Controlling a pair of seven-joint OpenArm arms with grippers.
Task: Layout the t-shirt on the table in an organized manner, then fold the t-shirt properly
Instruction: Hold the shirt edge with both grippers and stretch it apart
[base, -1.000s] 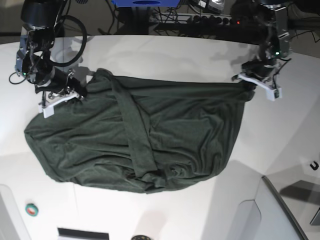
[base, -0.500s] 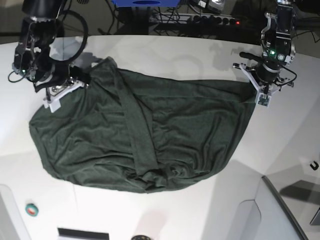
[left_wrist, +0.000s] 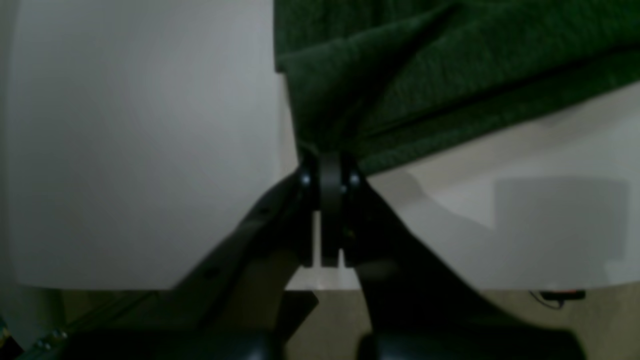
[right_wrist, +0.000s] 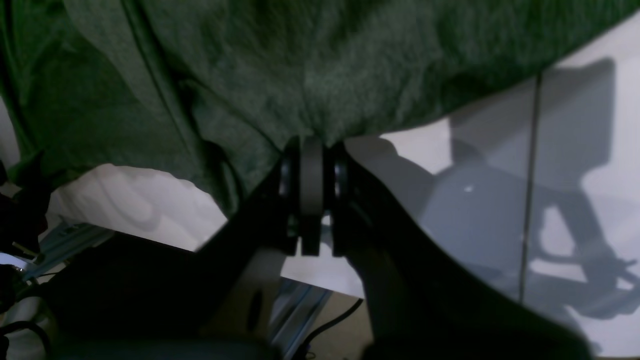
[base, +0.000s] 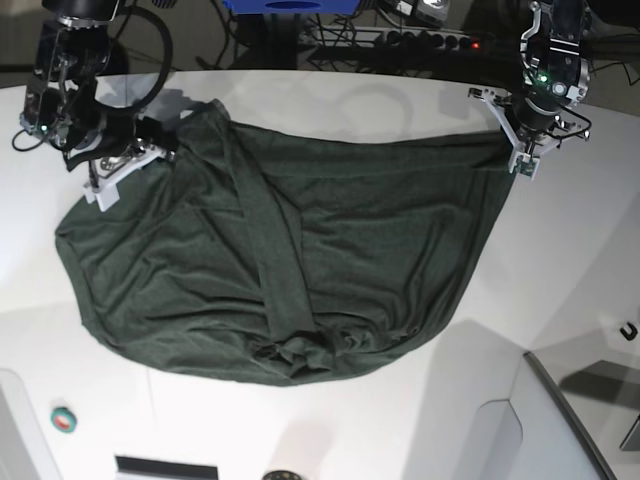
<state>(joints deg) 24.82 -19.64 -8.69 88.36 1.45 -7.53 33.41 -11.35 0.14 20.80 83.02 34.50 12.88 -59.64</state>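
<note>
My left tool (base: 508, 150) and right tool (base: 150, 158) each pinch the green t-shirt (base: 290, 260) edge, stretched over the desk (base: 560, 260).

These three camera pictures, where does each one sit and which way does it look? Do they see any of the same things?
Base: sits high above, looking down on the white table, the spread t-shirt and both arms.
Left wrist: rides on the left arm, looking along the left gripper, pinched on a shirt edge.
Right wrist: rides on the right arm, looking along the right gripper, also pinched on fabric.
Shared: all three show the green shirt and the table; base shows both grippers.
</note>
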